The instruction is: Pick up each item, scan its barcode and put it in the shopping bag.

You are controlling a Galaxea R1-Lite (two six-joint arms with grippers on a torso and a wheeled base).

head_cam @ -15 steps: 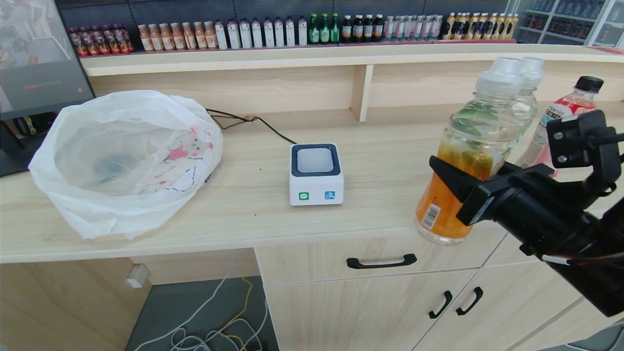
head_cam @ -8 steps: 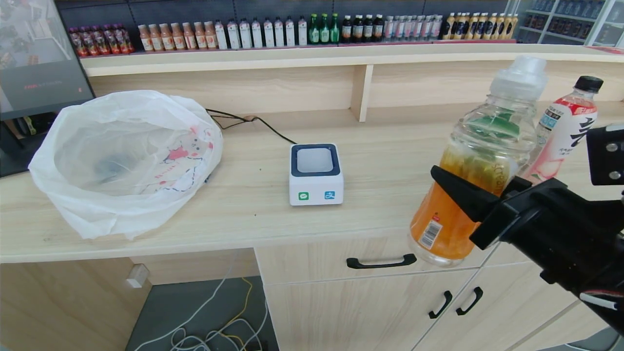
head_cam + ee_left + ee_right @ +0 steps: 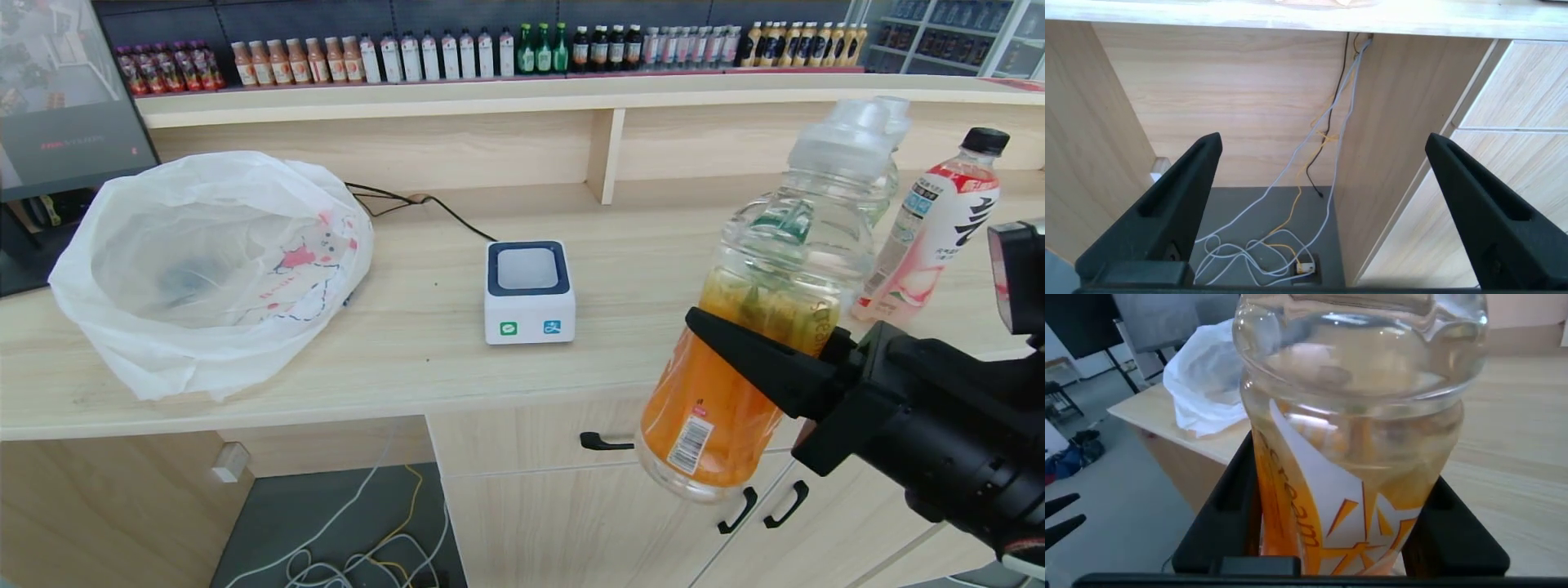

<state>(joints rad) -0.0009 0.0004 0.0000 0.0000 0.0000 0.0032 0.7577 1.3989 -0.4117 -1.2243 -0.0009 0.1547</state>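
Bottle of orange drink (image 3: 759, 327) hangs in the air to the right of the scanner (image 3: 529, 290), closer to the robot than the scanner is. It leans a little, with its clear cap on top. Its bottom sticks out past the front edge of the counter (image 3: 408, 351). The right gripper (image 3: 763, 367) holds the bottle tight around its middle, with one black finger on each side. A barcode label (image 3: 690, 437) sits low on the bottle.

Nothing stands between the held bottle and the scanner. Far right of the scanner stands a pink bottle (image 3: 931, 229) with a black cap. Just beside it is another clear bottle (image 3: 894, 114), mostly hidden behind the held one. Left of the scanner sits the shopping bag (image 3: 204, 269), white, with its mouth wide open. Something dark lies inside, too dim to tell what. A black wire (image 3: 424, 200) runs back from the scanner.

The left gripper (image 3: 1327, 204) is down below the counter top with its fingers spread far apart and nothing in them. Past it are loose cables (image 3: 1282, 237) on a grey floor.

The counter is light wood, with drawers and black handles (image 3: 604, 443) under it, below the scanner. Behind the scanner, a long shelf (image 3: 490, 53) holds rows of drinks. A dark screen (image 3: 65, 90) stands far left of the scanner.
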